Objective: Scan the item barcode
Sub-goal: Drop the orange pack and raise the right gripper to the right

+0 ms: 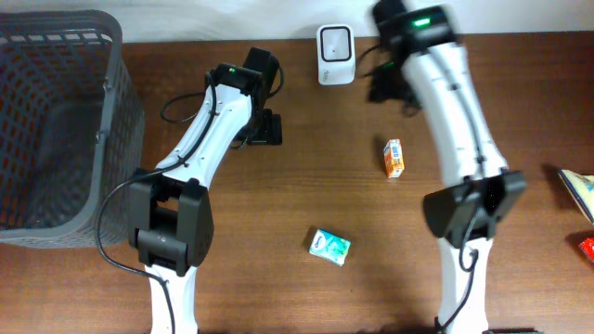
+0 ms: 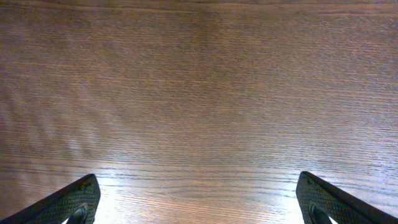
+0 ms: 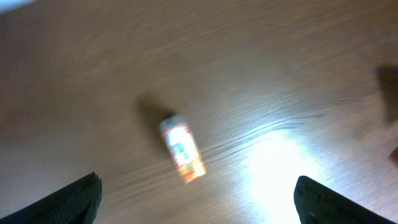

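From above, you see a small orange and white carton (image 1: 393, 158) lying on the brown wooden table (image 1: 306, 195). It is just left of your right arm (image 1: 455, 111) and below the white box-shaped scanner (image 1: 335, 53), which stands at the far edge. Nothing touches the carton. A small teal and white packet (image 1: 329, 246) lies nearer to you, between the two arm bases. A dark grey plastic basket (image 1: 56, 130) sits at the left side, beside your left arm (image 1: 209, 130). In the left wrist view, the left gripper (image 2: 198, 186) has its jaws spread wide apart. Only bare wood shows between them, so it holds nothing. The right wrist view is blurry. There the right gripper (image 3: 198, 186) also has its jaws wide apart and holds nothing. The carton (image 3: 181, 151) lies flat on the wood ahead of it, apart from both fingers.
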`<state>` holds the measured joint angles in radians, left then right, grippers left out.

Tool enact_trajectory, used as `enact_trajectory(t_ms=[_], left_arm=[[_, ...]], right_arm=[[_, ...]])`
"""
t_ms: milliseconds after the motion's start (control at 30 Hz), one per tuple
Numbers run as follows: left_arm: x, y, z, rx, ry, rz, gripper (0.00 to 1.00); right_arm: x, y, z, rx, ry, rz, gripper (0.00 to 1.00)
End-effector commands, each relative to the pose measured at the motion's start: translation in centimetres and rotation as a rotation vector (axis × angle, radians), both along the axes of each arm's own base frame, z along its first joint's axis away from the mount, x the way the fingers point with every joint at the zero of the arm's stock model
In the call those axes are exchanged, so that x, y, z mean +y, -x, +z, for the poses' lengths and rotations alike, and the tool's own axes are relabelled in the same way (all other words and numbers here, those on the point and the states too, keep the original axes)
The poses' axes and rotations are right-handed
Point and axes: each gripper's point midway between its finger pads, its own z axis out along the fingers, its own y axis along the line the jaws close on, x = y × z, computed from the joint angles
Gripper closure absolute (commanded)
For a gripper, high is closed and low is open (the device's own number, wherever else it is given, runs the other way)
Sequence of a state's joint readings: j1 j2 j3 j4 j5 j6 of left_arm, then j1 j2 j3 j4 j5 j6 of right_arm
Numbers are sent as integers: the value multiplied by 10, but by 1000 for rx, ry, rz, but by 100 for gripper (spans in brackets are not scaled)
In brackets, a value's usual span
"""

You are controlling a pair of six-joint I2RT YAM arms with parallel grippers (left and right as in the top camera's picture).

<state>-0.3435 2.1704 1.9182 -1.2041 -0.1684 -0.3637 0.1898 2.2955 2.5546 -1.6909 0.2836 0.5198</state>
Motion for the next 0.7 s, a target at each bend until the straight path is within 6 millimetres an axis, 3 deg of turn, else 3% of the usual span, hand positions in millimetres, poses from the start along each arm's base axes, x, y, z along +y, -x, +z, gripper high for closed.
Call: enact_trajectory(t_ms=[0, 167, 333, 500, 667], left_arm=[[-7, 5, -11, 45, 53, 2, 1], [-25, 9, -13, 73, 151, -10, 1], [-52, 16, -14, 105, 254, -44, 1], [-75, 20, -14, 91, 260, -100, 1], [-97, 24, -14, 72, 267, -150, 0]], right_arm=[[-41, -2, 8, 11, -68, 35, 2], [-115, 5, 8, 28, -54, -40, 2], [-157, 14, 8, 26, -54, -133, 2], [-182, 21, 8, 21, -55, -191, 2], [-188, 23, 8, 20, -55, -205, 2]])
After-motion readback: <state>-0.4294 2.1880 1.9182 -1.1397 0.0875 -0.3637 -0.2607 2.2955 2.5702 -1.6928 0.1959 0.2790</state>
